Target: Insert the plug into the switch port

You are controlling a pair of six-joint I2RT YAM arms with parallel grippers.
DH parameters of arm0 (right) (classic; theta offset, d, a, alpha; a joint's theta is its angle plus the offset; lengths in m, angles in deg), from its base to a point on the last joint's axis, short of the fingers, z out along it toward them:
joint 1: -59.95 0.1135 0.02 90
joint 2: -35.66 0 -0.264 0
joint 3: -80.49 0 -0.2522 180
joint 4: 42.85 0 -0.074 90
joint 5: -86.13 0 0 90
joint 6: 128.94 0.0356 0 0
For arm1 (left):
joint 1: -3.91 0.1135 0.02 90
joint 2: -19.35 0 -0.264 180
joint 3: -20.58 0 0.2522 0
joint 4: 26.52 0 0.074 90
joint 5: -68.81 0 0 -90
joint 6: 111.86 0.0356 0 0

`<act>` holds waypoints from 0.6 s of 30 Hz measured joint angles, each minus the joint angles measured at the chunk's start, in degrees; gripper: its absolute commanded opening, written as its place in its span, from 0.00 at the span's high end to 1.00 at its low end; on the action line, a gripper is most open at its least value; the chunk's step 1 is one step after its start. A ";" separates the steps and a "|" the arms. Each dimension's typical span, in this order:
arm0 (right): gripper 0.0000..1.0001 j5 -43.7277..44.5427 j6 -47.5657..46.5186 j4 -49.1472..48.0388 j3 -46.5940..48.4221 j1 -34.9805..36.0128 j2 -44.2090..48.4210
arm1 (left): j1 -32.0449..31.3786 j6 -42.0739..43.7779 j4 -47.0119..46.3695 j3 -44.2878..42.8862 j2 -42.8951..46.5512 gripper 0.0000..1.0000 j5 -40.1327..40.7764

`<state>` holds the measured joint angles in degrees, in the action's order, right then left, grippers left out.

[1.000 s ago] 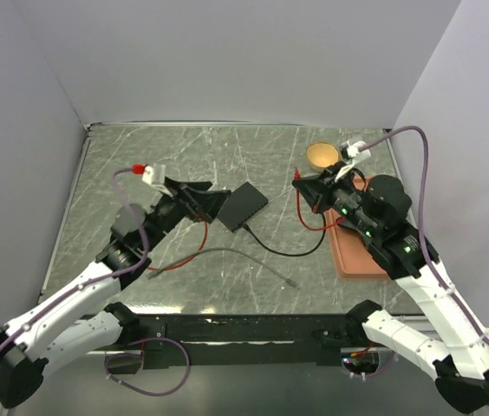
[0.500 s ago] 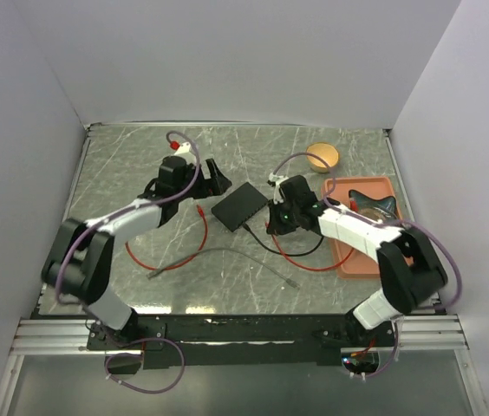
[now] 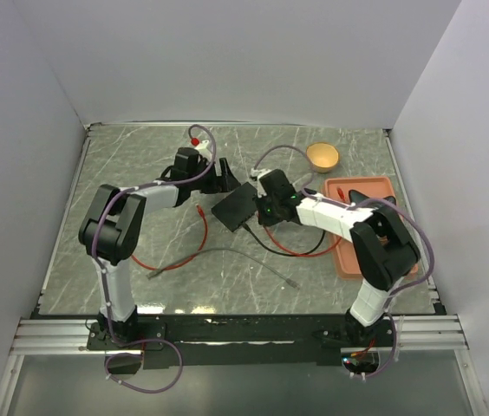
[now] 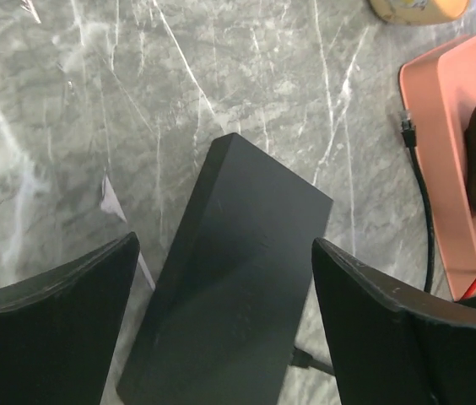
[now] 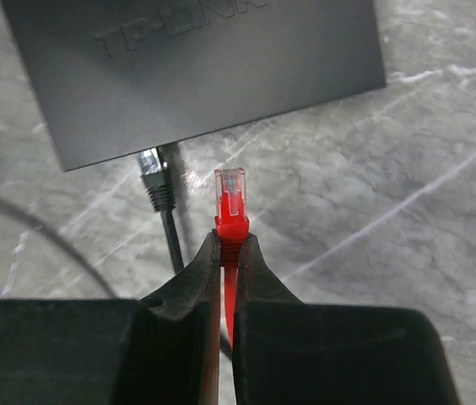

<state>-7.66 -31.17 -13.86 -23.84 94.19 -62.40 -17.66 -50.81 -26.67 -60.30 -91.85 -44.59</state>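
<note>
The switch (image 3: 236, 206) is a flat black box in the middle of the table. My left gripper (image 3: 221, 179) is open and straddles it from the far side; in the left wrist view the box (image 4: 238, 278) lies between my spread fingers (image 4: 61, 329), with gaps on both sides. My right gripper (image 5: 231, 240) is shut on the red boot of the plug (image 5: 230, 196). The clear tip points at the switch's near edge (image 5: 221, 126), a short gap away. The ports on that edge are hidden from above. A black cable's plug (image 5: 155, 181) sits at that edge, just left of the red one.
An orange tray (image 3: 348, 260) holding a dark object (image 3: 374, 201) stands at the right, with a wooden bowl (image 3: 322, 156) behind it. A red cable (image 3: 175, 253), a grey cable (image 3: 227, 254) and the black cable (image 3: 270, 247) lie loose on the marble in front of the switch.
Both arms have reached in to the switch. The left gripper now straddles the box, and the right gripper has brought the red plug close to its edge.
</note>
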 measured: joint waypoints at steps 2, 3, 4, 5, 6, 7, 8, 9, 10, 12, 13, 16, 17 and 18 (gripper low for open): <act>1.00 2.19 -0.76 0.24 0.83 1.68 -1.97 | 0.02 0.37 0.02 -1.27 -2.01 0.20 -1.14; 1.00 3.13 -1.11 0.39 1.18 2.54 -2.84 | 0.02 0.68 0.02 -1.62 -2.86 0.20 -1.75; 1.00 4.09 -1.49 0.66 1.64 3.41 -3.82 | 0.02 0.87 0.02 -1.84 -3.58 0.21 -2.40; 1.00 4.90 -1.77 0.87 1.97 4.17 -4.74 | 0.02 0.98 0.02 -1.95 -4.09 0.23 -2.91; 1.00 5.70 -2.10 1.11 2.27 4.87 -5.44 | 0.02 1.11 0.04 -2.01 -4.79 0.24 -3.69; 1.00 6.27 -2.40 1.25 2.54 5.57 -6.14 | 0.02 1.16 0.13 -2.01 -5.09 0.25 -4.07; 1.00 6.60 -2.73 1.33 2.69 6.03 -6.51 | 0.02 1.29 0.17 -2.01 -5.49 0.27 -4.52; 1.00 6.99 -3.02 1.27 2.71 6.43 -6.91 | 0.02 1.33 0.13 -2.01 -5.73 0.27 -4.98; 1.00 7.28 -3.21 1.36 2.71 6.60 -7.13 | 0.02 1.36 0.17 -2.01 -5.84 0.28 -5.42; 1.00 7.54 -3.39 1.51 2.75 6.60 -7.23 | 0.02 1.36 0.07 -2.01 -5.88 0.29 -6.27; 1.00 7.69 -3.43 1.60 2.86 6.60 -7.23 | 0.02 1.40 0.02 -2.01 -5.88 0.30 -6.58; 1.00 7.87 -3.41 1.57 2.99 6.60 -7.26 | 0.02 1.64 0.00 -1.92 -5.90 0.31 -7.28; 1.00 7.89 -3.41 1.57 2.99 6.60 -7.26 | 0.02 1.75 0.00 -1.90 -5.90 0.32 -7.48; 1.00 7.89 -3.39 1.57 2.99 6.60 -7.26 | 0.02 1.81 -0.02 -1.90 -5.92 0.32 -7.74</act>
<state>0.23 -34.56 -12.29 -20.84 100.79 -69.66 -17.63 -49.00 -26.69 -62.20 -97.77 -52.33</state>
